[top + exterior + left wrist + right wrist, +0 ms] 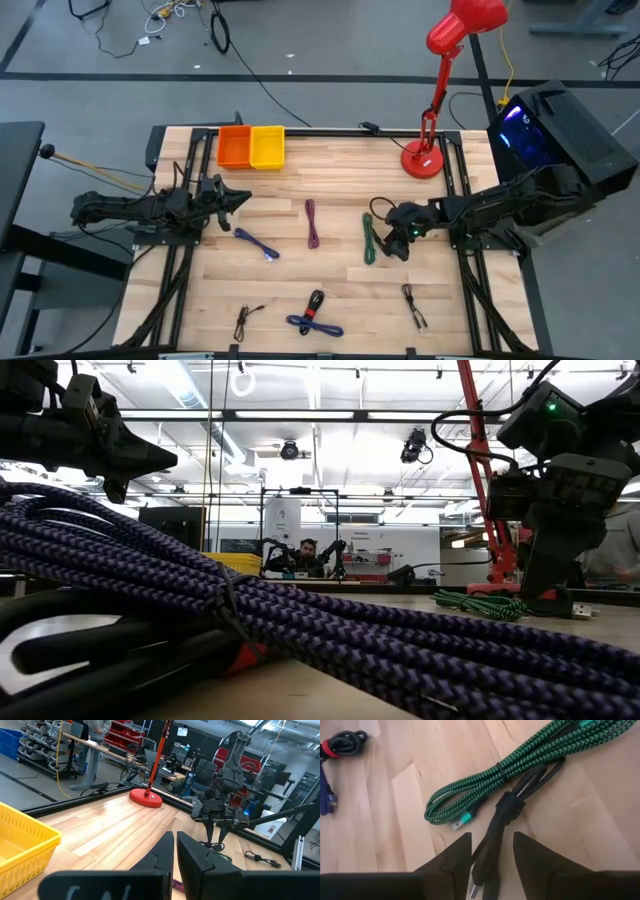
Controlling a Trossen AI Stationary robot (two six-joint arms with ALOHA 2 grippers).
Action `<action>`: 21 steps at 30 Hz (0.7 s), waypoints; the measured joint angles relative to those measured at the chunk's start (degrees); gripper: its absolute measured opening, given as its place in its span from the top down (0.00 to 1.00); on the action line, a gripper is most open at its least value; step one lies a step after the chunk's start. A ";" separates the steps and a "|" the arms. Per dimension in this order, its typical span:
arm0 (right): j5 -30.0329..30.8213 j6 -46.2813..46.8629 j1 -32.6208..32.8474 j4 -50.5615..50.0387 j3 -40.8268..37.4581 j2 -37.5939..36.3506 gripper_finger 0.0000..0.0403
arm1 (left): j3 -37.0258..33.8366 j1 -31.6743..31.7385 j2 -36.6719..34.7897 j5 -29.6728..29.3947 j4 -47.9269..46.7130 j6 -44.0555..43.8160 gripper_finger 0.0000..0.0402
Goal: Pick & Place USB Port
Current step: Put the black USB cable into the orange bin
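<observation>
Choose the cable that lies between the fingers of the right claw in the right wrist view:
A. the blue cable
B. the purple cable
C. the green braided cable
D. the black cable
D: in the right wrist view the black cable runs down into the gap of the open right claw, while the green braided cable lies farther off, beside it.

A workshop with grey floor (330, 40), ceiling strip lights (190, 385) and red storage shelves (122, 732).

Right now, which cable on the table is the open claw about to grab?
The black cable lying between the right gripper fingers, right beside the green cable.
</observation>
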 joint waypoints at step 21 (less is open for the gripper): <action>4.88 -6.23 1.20 -0.31 0.00 0.87 0.99 | 0.02 0.00 0.00 0.01 -0.25 -0.04 0.94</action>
